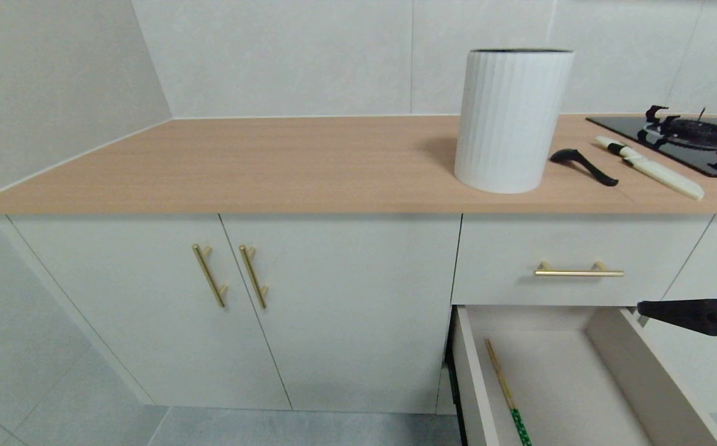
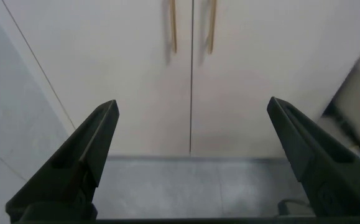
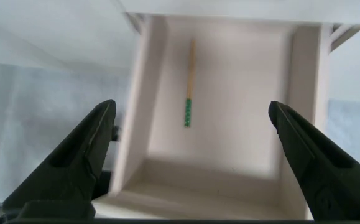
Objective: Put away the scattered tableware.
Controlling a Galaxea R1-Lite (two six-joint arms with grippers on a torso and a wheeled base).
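Open drawer (image 1: pixel 618 365) at lower right of head frame, pulled out. Chopsticks (image 1: pixel 507 396) lie inside it along its left wall, green dotted end toward the frame bottom. A closed drawer (image 1: pixel 581 248) with a gold handle sits directly above. Counter (image 1: pixel 241 161) runs across mid frame. White ribbed holder (image 1: pixel 510 121) stands upright on it, upper right of centre. Black spoon (image 1: pixel 583 165) lies flat just right of the holder. White knife (image 1: pixel 649 167) lies further right, just beside the stove (image 1: pixel 686 139) at the upper right edge. Right gripper (image 3: pixel 191 106) is over the open drawer, jaws wide, nothing between them; in the head view it pokes in from the right edge, lower half. Left gripper (image 2: pixel 192 101) has jaws wide, empty, facing the doors (image 1: pixel 234 310) at lower left of centre and the floor below them.
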